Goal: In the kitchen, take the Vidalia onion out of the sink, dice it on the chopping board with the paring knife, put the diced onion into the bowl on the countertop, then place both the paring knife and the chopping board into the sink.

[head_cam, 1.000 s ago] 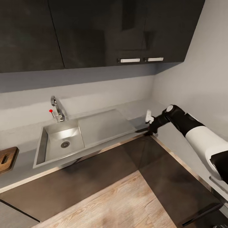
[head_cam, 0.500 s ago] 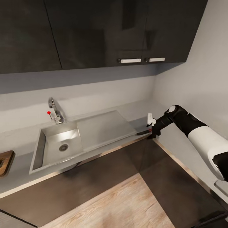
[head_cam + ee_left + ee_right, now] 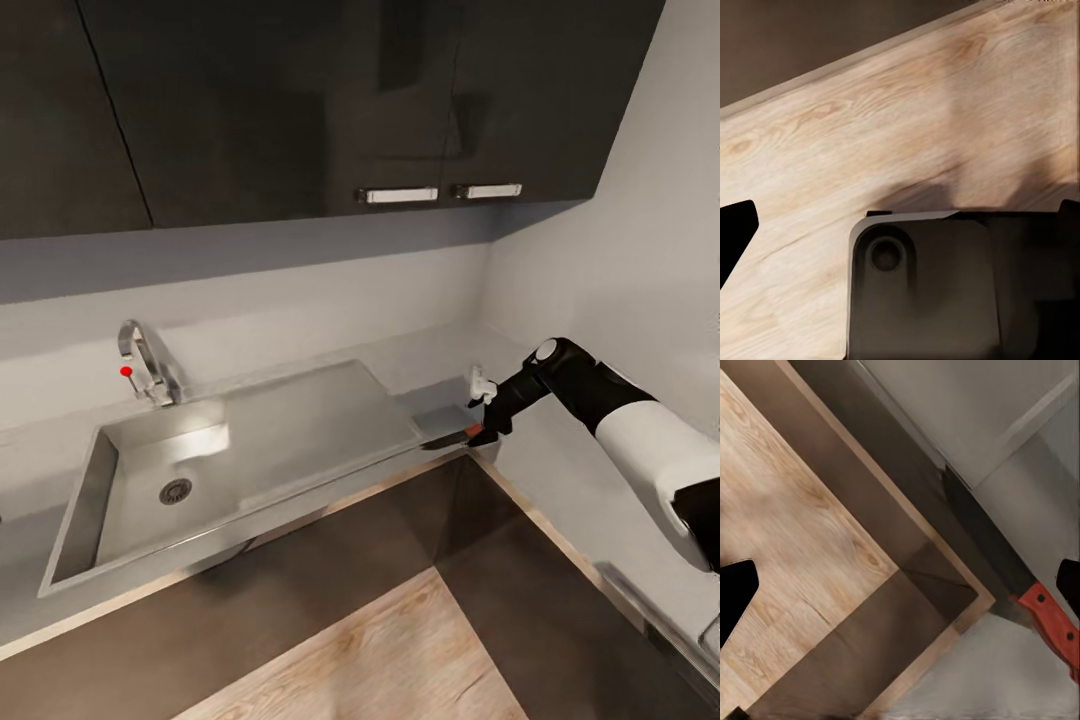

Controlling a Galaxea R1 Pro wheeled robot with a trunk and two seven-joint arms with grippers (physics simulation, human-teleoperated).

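Your right pincer is open and empty beside the paring knife, red handle partly hidden, on the surface at the sink's 3 o'clock; left pincer's state: cannot tell.

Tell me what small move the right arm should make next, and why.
Probably grasp the paring knife to carry it leftward over the sink. It lies unheld on the countertop at the drainboard's right end, blade toward the empty basin.

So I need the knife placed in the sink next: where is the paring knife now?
In the head view the paring knife is at the right gripper, on the countertop's front edge, just right of the sink's drainboard.
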